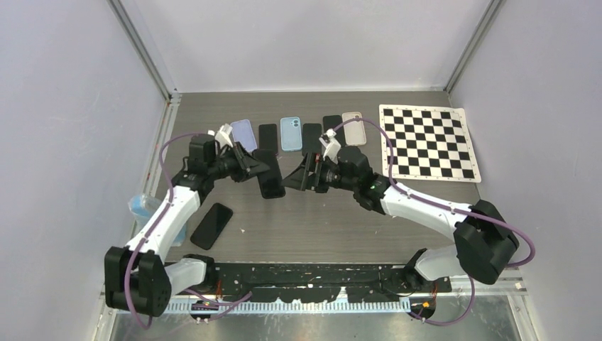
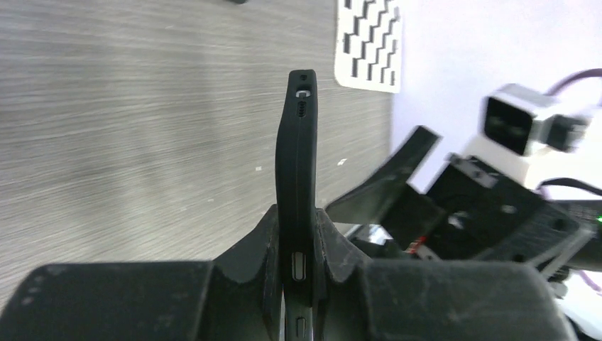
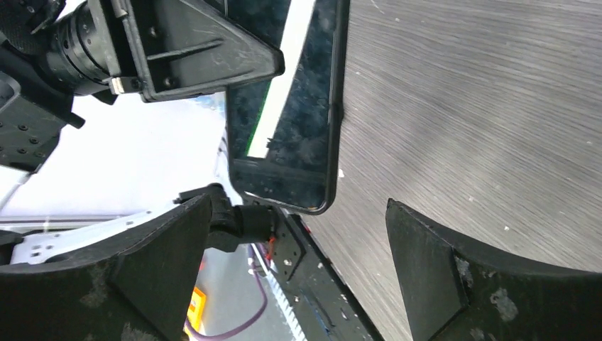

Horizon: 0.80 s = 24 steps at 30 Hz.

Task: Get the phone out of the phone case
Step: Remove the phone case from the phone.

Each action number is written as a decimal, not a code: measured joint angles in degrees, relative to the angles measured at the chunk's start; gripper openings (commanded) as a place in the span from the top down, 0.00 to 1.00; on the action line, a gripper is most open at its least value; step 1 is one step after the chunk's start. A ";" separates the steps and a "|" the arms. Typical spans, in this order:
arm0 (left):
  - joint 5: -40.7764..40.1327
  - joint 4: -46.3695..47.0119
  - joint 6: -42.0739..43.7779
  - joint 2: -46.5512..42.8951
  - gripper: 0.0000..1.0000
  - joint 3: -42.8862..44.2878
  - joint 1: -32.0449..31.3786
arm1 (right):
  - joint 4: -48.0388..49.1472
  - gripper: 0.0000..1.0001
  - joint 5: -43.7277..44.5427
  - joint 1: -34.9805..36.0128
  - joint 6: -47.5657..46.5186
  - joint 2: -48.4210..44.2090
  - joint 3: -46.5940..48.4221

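1. A dark grey table point(image 1: 341, 227) with a fine wood-grain finish stands between smooth, pale walls. A flat black-and-white checkerboard sheet point(image 1: 429, 142) lies at its far right.
2. Just left of the checkerboard sheet, along the far edge, runs a row of thin rounded rectangles: a beige case point(image 1: 353, 128), a light blue case point(image 1: 290, 133) and a lilac case point(image 1: 243, 133), with black slabs point(image 1: 267, 135) between them.
3. Further left of the checkerboard sheet and nearer the arms, the phone point(image 3: 298, 106) is held roughly flat, still seated in its phone case point(image 2: 297, 142).
4. The left gripper point(image 2: 298, 234) is pinched narrow on the phone's two broad faces.
5. The phone case is matte black, looks rubbery and bows slightly along its side, which has small cutouts. The screen is glossy and reflects a bright strip.
6. The right gripper point(image 3: 298, 206), between the phone and the checkerboard sheet, is spread wide and holds nothing. Its black wedge-shaped fingers point(image 3: 440, 270) are scuffed.
7. A bare black phone point(image 1: 211, 225) lies flat well left of the checkerboard sheet, beside the left arm.
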 measured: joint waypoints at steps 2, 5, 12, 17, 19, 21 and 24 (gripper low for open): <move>1.31 1.79 -2.58 -2.21 1.00 0.50 0.00 | 2.75 0.05 -0.07 0.07 1.86 -0.96 -1.33; 2.54 6.49 -8.02 -4.87 1.00 0.50 0.00 | 8.81 0.12 -0.35 0.11 6.19 -1.03 -3.06; 2.51 18.95 -18.91 -9.25 1.00 0.50 -0.02 | 23.41 0.23 -0.33 1.09 14.93 -0.61 -4.66; 0.24 22.08 -23.30 -12.46 1.00 0.50 -0.09 | 30.71 0.22 0.59 3.23 16.37 -0.09 -4.66; -1.14 22.73 -24.87 -13.51 1.00 0.37 -0.09 | 32.26 0.21 1.38 4.09 16.20 -0.09 -4.66; -2.56 23.12 -26.21 -14.45 1.00 0.15 -0.13 | 33.75 0.24 2.34 5.05 15.89 -0.09 -4.63; -4.20 23.43 -27.74 -15.19 1.00 -0.15 -0.15 | 34.97 0.32 3.15 5.90 15.61 0.37 -4.11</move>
